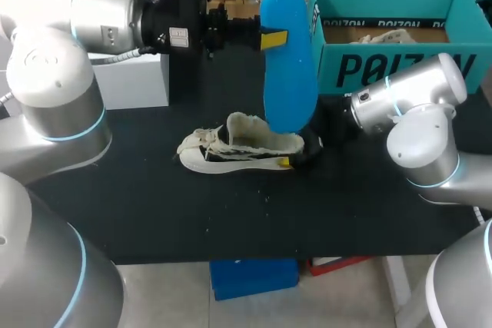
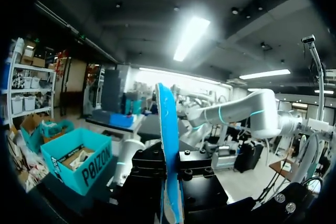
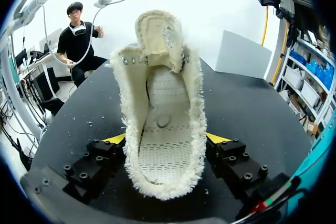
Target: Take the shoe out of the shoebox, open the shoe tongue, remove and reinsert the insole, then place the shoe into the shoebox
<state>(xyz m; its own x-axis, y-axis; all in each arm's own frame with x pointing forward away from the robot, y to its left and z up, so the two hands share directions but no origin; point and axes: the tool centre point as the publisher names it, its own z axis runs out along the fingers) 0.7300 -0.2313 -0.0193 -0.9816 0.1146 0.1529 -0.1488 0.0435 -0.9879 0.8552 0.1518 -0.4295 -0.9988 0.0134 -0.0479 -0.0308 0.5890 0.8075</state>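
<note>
Right gripper (image 3: 167,145): clamped across shoe (image 3: 160,93) heel, steadying it.
Left gripper (image 1: 270,38): pinching insole (image 1: 288,67) mid-length, above shoe.
Reinsertion: probably toe-end into the opening first, heel last.

Left arm (image 1: 115,17) raised, wrist level, jaws clamped; right arm (image 1: 415,113) low (aimed inward), jaws clamped wide.

Shoe (image 1: 238,147): cream cloth, rough, with frayed, fuzzy edges; inner footbed finely textured. Insole (image 1: 288,59): blue, smooth, matt. Shoebox (image 1: 400,67): teal cardboard, matt. Tabletop (image 1: 192,213): black, matt, lightly speckled. Left arm (image 1: 100,9) housing: silver, smooth, semi-gloss; black and matt near the insole.
</note>
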